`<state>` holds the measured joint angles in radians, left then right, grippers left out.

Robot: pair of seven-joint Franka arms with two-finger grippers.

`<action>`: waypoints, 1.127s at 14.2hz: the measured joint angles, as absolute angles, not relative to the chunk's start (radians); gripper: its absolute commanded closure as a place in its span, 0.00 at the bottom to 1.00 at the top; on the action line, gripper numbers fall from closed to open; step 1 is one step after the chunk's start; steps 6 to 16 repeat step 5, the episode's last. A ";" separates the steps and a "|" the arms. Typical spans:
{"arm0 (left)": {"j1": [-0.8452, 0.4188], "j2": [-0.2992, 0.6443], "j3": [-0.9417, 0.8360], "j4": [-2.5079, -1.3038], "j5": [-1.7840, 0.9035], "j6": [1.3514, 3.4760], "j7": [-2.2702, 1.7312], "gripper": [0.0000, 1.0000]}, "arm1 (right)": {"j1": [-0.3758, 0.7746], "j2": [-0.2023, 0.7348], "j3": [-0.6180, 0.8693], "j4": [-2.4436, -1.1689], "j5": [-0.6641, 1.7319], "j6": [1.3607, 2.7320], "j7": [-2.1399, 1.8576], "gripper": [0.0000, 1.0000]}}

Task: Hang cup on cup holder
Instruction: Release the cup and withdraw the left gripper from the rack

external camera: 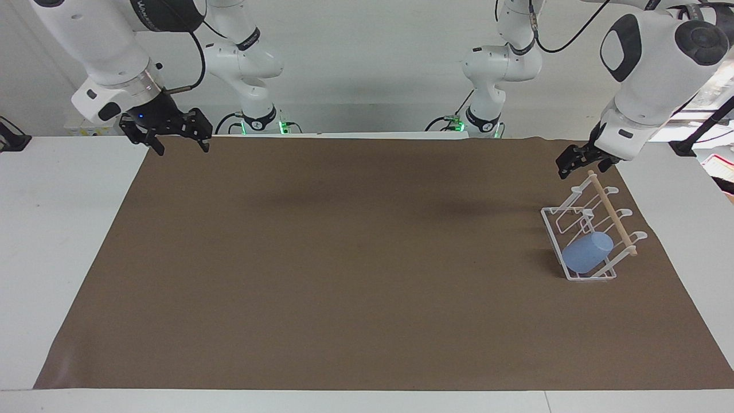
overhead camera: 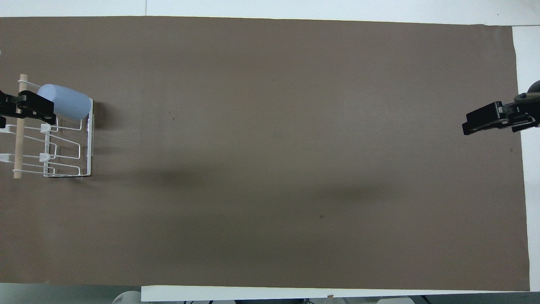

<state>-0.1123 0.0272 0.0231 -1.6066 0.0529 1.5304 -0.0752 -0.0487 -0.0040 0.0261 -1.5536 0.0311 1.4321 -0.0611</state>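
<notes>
The light-blue cup lies slanted on a prong of the white wire cup holder, at the holder's end farther from the robots. The holder stands at the left arm's end of the table, with a wooden dowel across its top. My left gripper hangs open and empty in the air over the holder, clear of the cup. My right gripper waits open and empty over the mat's edge at the right arm's end.
A brown mat covers most of the white table. Nothing else stands on it.
</notes>
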 measured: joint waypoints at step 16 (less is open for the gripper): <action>-0.083 0.050 0.024 -1.545 -0.004 1.520 -0.057 0.00 | -0.052 -0.004 0.026 -1.554 0.031 1.431 -0.061 0.01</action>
